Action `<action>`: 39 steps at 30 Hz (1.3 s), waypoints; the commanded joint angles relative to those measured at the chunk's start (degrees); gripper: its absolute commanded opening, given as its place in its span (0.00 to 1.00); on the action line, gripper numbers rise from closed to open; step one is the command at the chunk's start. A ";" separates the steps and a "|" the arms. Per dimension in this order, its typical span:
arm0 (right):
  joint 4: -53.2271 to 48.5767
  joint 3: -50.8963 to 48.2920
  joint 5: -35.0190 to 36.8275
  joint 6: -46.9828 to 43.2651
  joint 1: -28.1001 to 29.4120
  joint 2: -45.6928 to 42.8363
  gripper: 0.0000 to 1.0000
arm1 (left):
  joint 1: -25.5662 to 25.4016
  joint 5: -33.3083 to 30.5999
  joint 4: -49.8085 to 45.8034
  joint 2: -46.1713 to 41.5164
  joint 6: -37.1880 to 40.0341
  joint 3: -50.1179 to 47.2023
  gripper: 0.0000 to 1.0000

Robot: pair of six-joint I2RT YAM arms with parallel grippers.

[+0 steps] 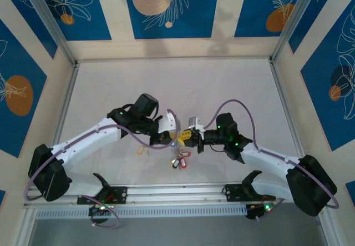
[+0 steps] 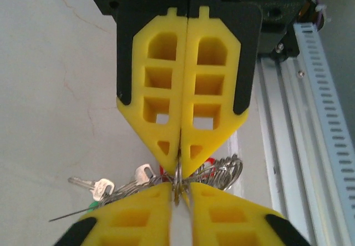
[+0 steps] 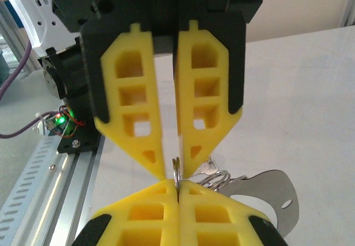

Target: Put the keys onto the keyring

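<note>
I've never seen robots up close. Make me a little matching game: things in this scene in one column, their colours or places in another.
Things:
1. keyring
2. cable
3. wall panel
4. table

Descriptions:
A. purple, looping over an arm
B. blue, behind the table
C. off-white, under everything
D. thin metal, pinched between one pair of yellow jaws

Pairs: 1-D, 2-A, 3-B, 4-C

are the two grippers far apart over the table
No, in the left wrist view the left gripper and the right gripper meet tip to tip, a thin metal ring pinched in the right one.
</note>
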 commanded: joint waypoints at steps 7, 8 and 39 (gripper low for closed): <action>8.06 -3.14 -0.47 2.52 -0.96 -1.52 0.00 | -0.15 4.47 3.53 -1.16 -1.27 -2.56 0.24; 8.06 -3.27 -0.61 2.47 -0.96 -1.74 0.00 | -0.15 4.30 3.70 -1.06 -1.36 -2.59 0.23; -7.73 -0.71 5.08 -6.72 -0.65 -9.77 0.35 | -0.06 -15.41 -13.03 -2.91 13.73 9.52 0.00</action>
